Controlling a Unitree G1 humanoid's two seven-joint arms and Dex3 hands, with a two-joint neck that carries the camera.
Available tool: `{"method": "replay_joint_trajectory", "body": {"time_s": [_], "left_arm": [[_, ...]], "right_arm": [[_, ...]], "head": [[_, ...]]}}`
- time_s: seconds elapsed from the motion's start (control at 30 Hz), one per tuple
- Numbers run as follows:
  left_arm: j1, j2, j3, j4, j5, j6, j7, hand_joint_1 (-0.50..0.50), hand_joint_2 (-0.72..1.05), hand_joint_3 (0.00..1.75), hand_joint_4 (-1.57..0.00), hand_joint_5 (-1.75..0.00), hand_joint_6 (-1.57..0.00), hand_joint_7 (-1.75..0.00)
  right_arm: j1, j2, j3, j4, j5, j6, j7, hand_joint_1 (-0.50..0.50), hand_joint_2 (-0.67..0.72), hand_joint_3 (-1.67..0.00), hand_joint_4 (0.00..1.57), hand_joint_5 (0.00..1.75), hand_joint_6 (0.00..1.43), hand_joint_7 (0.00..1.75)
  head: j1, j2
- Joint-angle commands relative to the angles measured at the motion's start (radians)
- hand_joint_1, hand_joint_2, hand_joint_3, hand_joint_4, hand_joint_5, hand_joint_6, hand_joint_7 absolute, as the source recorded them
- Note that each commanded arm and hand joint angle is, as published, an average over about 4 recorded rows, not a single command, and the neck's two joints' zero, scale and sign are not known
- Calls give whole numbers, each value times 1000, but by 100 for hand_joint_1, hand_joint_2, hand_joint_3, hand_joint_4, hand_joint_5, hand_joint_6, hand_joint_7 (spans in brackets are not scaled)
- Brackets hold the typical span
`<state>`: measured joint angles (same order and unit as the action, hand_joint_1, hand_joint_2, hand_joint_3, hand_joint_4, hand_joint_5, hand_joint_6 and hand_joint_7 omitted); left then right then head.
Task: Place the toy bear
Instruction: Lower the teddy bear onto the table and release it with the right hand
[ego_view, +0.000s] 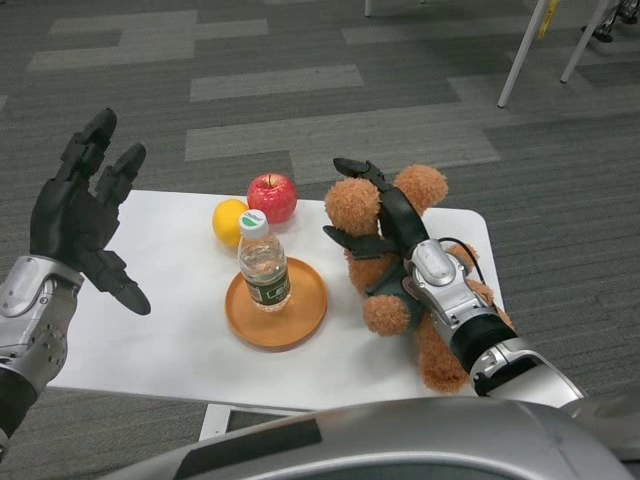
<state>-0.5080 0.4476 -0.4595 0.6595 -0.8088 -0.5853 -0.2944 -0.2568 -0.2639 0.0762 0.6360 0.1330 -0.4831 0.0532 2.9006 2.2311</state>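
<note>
A brown toy bear lies on the right part of the white table, head toward the far edge. My right hand lies over its head, with fingers between and around the ears, gripping it. One ear shows beyond the hand and a leg shows beside my forearm. My left hand is raised over the table's left edge, fingers spread, holding nothing.
An orange plate at the table's centre carries an upright water bottle with a white cap. Behind it sit an orange fruit and a red apple. White furniture legs stand on the carpet at the far right.
</note>
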Motion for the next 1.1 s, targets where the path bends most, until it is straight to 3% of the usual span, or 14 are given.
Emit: {"method": "replay_joint_trajectory", "body": {"time_s": [0.03,0.2,0.4,0.6,0.77,1.0,1.1], "left_arm": [[-11,3,-1,3,-3,-5,2,-48,-64,9,0,-31,0,-14],[-7,3,-2,3,-3,-5,1,-48,-64,9,0,-31,0,-14],[1,3,0,0,-3,-6,2,-48,-57,9,0,-31,0,-14],[4,3,4,-4,-2,-7,3,-48,-64,9,0,-31,0,-14],[6,3,5,-4,-3,-7,3,-48,-61,9,0,-31,0,-14],[11,3,11,-9,-1,-7,3,-48,-64,9,0,-31,0,-14],[15,3,16,-12,-1,-7,2,-48,-64,9,0,-31,0,-14]], "right_arm": [[8,-13,-17,-40,22,-9,21,-42,-49,-59,0,12,0,14],[15,-15,-26,-99,35,-9,69,-45,-43,-56,0,0,0,2],[47,-15,-40,-230,45,-7,80,-46,-15,-26,0,0,0,0],[103,-6,-69,-426,53,-6,46,-46,6,-12,0,0,0,0],[131,0,-90,-569,69,-6,7,-46,14,-8,0,0,0,0],[157,0,-104,-666,109,-8,-50,-46,30,-8,0,0,0,0],[182,-1,-114,-702,122,-11,-77,-46,46,-4,0,0,0,0]], "head": [[1,5],[3,11],[6,16],[7,21],[5,22],[4,29],[3,31]]}}
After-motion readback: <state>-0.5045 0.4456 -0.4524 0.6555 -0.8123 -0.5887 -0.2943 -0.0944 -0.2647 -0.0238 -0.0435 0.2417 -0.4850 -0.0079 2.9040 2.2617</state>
